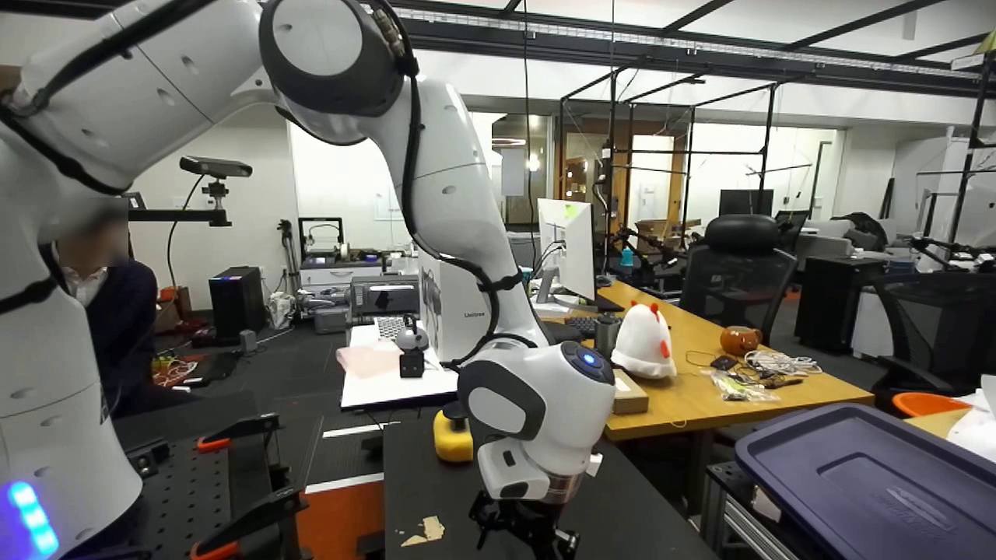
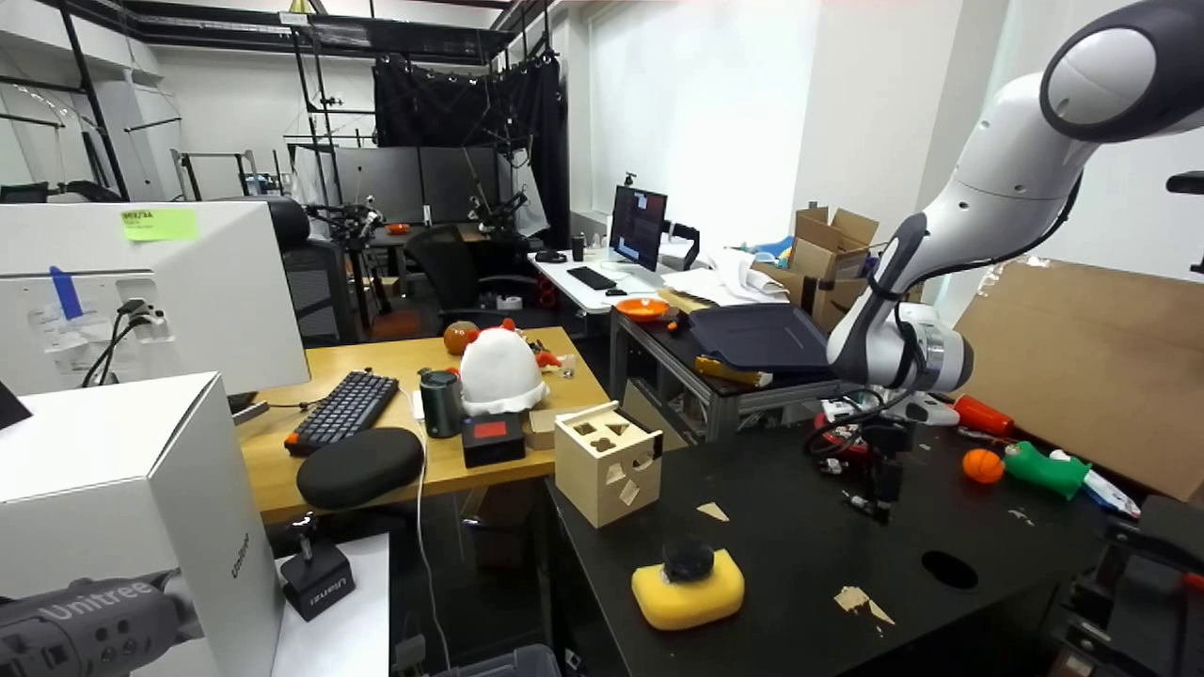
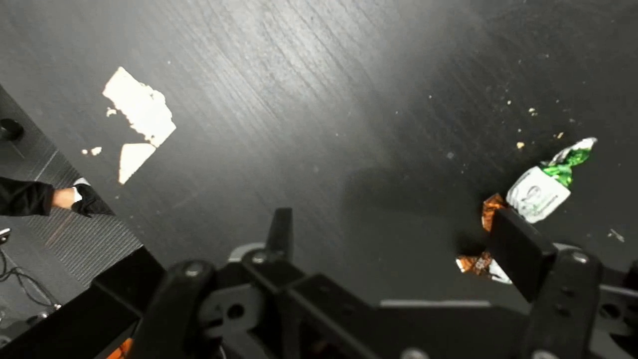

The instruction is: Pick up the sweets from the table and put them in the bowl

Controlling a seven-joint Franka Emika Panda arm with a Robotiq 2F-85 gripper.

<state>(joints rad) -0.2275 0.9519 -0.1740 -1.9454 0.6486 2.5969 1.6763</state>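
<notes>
The sweets lie on the matte black table point(image 3: 299, 164). In the wrist view, a white sweet with a green twisted end point(image 3: 538, 194) lies at the right, just beyond the right finger. Orange-brown wrapper point(image 3: 481, 264) shows on two sides of that finger; the finger hides the rest, so I cannot tell if it is one sweet or two. My gripper point(image 3: 396, 219) is open, pointing down, with nothing between its fingers. It is low over the table in both exterior views point(image 1: 521, 537) point(image 2: 881, 503). An orange bowl-like dish point(image 2: 642, 308) stands on a farther surface.
A yellow block with a black knob point(image 2: 687, 597) and a wooden shape box point(image 2: 607, 465) stand on the table. Pale broken pieces point(image 3: 142, 109) lie left. An orange ball point(image 2: 983, 465), green toy point(image 2: 1049, 472) and red cup point(image 2: 983, 417) lie near a cardboard panel point(image 2: 1091, 367).
</notes>
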